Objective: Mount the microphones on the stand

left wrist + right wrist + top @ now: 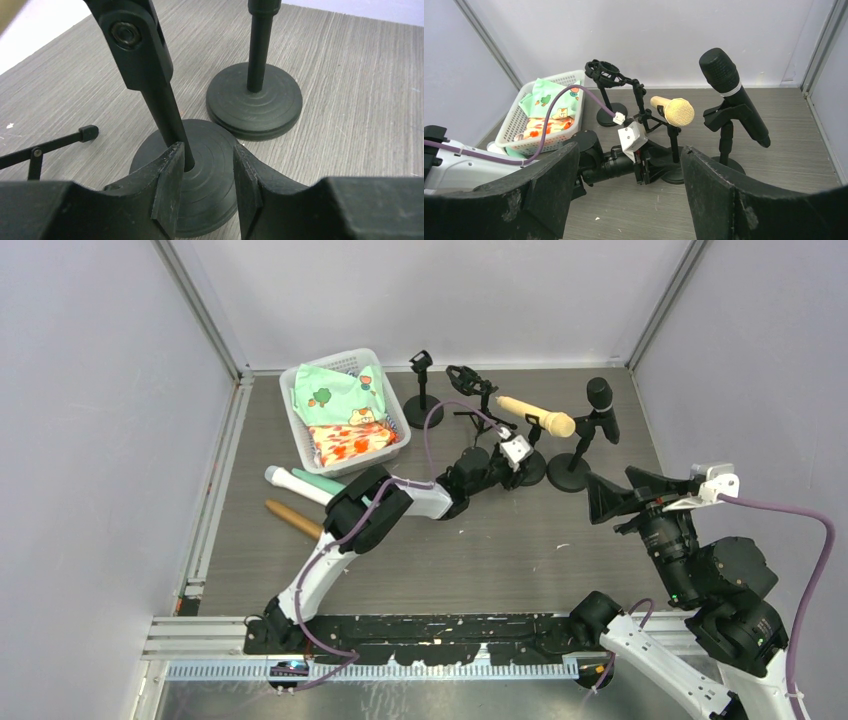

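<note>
Left gripper, from above, sits low at a stand toward the table's far edge, under the clipped cream mic. A brown mic and a pale mic lie slantwise near the left edge, nearest this arm. Left wrist: matte jaws apart, smooth pole against one finger. Right wrist: right gripper gapes empty, facing the clipped black mic.

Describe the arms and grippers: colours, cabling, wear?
Left arm and right arm match: white links, black joints, a purple cable running to a white wrist mount. Left gripper and right gripper: black, broad wedge fingers, scuffed edges.
</note>
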Available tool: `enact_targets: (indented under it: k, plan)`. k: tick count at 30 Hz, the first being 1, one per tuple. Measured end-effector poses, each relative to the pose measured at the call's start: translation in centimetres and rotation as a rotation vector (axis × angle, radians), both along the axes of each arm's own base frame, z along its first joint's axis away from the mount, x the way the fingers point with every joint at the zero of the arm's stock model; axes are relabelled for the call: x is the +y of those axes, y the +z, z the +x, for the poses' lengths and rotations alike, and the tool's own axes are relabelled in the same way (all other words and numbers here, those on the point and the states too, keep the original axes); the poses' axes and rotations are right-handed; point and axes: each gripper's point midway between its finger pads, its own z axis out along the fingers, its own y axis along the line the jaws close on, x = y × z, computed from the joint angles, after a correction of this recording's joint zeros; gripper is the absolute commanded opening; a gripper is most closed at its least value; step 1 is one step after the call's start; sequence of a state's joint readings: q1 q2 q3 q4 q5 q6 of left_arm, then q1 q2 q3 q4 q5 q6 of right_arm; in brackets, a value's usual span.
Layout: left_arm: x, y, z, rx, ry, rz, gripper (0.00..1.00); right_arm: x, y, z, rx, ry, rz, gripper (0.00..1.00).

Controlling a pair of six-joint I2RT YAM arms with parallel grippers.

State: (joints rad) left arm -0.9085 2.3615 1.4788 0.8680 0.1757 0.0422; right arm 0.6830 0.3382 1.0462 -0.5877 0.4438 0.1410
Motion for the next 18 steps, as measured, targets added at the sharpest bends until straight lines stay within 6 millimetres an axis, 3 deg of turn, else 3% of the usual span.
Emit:
enact_targets:
  k: [7,18]
  plan:
    - [-1.2,-1.6,1.2,0.005,0.028,0.04,0.41,0.1,-0.4,-0.1,0.014,0.008,-0.012,0.79]
    - [-3.6,-0.3,2.8,-0.008,0.038,0.03,0.27,0.1,-0.8,-0.2,0.025,0.011,-0.023,0.79]
